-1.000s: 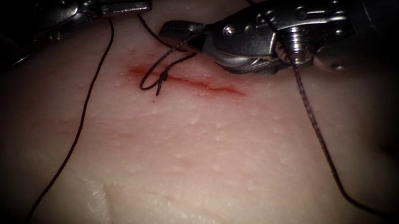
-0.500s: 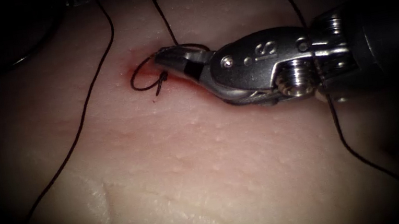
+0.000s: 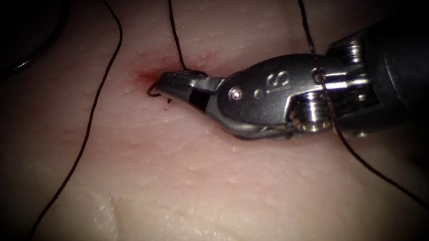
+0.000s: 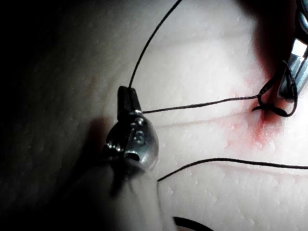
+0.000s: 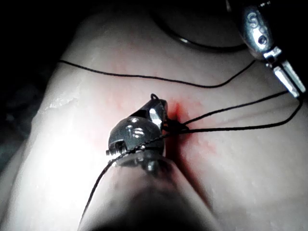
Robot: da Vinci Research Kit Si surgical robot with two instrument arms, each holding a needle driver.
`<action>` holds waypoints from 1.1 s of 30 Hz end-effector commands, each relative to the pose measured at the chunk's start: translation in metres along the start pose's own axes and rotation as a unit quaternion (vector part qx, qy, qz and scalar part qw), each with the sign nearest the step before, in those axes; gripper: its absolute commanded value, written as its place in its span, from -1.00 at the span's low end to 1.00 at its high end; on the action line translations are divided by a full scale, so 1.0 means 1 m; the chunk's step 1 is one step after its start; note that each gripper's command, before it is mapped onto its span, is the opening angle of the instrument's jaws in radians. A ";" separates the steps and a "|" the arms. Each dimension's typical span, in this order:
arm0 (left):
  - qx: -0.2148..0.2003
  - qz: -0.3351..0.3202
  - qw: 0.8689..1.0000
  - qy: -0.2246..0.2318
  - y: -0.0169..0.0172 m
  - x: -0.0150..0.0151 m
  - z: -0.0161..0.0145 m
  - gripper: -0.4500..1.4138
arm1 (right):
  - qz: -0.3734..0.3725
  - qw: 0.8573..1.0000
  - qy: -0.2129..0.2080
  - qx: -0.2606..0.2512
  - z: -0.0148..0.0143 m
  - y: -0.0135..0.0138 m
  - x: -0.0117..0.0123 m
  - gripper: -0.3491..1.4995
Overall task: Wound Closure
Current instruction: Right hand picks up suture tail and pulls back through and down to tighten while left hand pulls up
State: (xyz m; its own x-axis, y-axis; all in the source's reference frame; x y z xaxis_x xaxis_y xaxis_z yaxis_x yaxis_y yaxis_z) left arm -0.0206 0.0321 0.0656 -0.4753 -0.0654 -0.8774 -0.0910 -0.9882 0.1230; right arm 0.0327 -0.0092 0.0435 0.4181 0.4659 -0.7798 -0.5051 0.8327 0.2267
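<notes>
Knot (image 3: 155, 91) sits at the red left end of the cut (image 3: 147, 79), a small loop wrapped around your right tool's jaw tips. Your right tool (image 3: 163, 82) comes in low from the right with its long axis nearly along the cut, covering the rest of it. Its jaws look closed on the thread (image 3: 174, 24) right at the knot, so it is by far the nearer arm. From there one strand runs straight up and away to your left tool (image 4: 127, 103), which stands well apart from the knot with its jaws clamped on the thread. That strand looks taut, roughly square to the right tool's axis. Another strand (image 3: 313, 54) drapes over the right tool's wrist and trails off lower right — snag risk, I'd judge, if you roll that wrist. A third (image 3: 93, 107) lies slack on the left side of the cut. The needle (image 3: 40, 55) looks like the dark arc at the tissue's far left edge — free, held by neither tool, not in the tissue. Open room lies below and left of the knot.
</notes>
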 end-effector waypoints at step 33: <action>0.138 0.074 0.984 -0.081 -0.0114 -0.0027 0.0029 -1.00 | -0.009 1.000 0.006 0.009 -0.0002 -0.0037 -0.0014 -1.00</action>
State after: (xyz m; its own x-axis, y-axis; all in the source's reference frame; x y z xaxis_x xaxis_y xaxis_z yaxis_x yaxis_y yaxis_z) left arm -0.0203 0.0443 0.0674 -0.6366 -0.1632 -0.7538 -0.2359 -0.8893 0.3918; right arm 0.0332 -0.0123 0.0433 0.4182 0.4471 -0.7907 -0.4859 0.8456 0.2211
